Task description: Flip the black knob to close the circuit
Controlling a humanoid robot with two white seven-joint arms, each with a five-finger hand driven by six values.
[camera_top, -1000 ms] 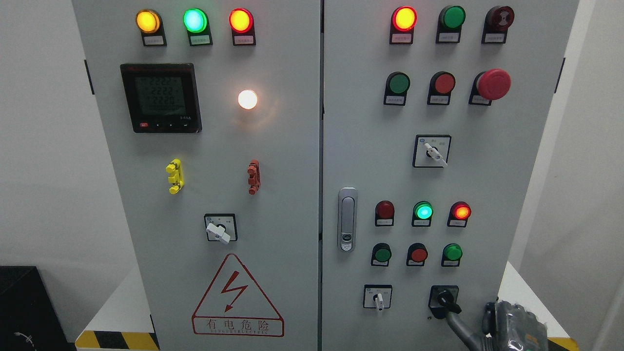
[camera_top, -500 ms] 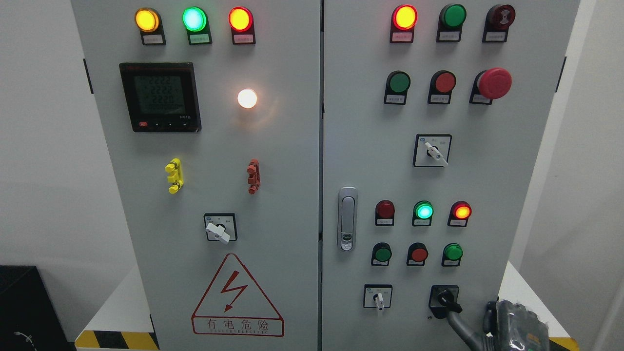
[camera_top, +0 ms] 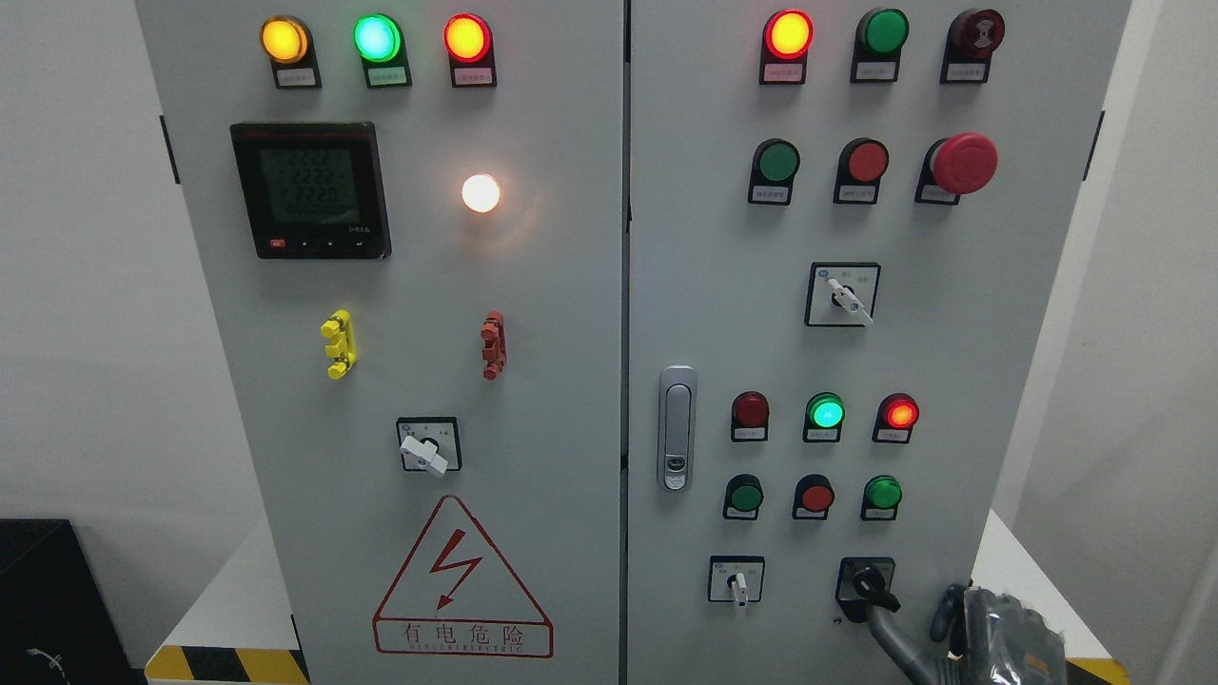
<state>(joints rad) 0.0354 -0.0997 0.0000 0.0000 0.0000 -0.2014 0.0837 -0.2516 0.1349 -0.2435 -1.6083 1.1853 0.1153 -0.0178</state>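
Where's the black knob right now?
In the head view, the black knob sits at the right door's bottom right, right of a white-handled switch, below the green button; the right robot hand is just beside it.

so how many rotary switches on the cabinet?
4: white-handled on the left door, white-handled mid right door, white-handled bottom right door, and the black knob beside it. None look hidden.

On the grey cabinet (camera_top: 571, 314), amber (camera_top: 283, 39), green (camera_top: 377, 38) and red lamps (camera_top: 466, 38) are glowing along the top left. Below them a white lamp (camera_top: 481, 193) is shining, and a red-outlined warning triangle (camera_top: 462, 578) is showing lower down. Yellow-and-black stripes (camera_top: 228, 664) are running beside the cabinet's base.
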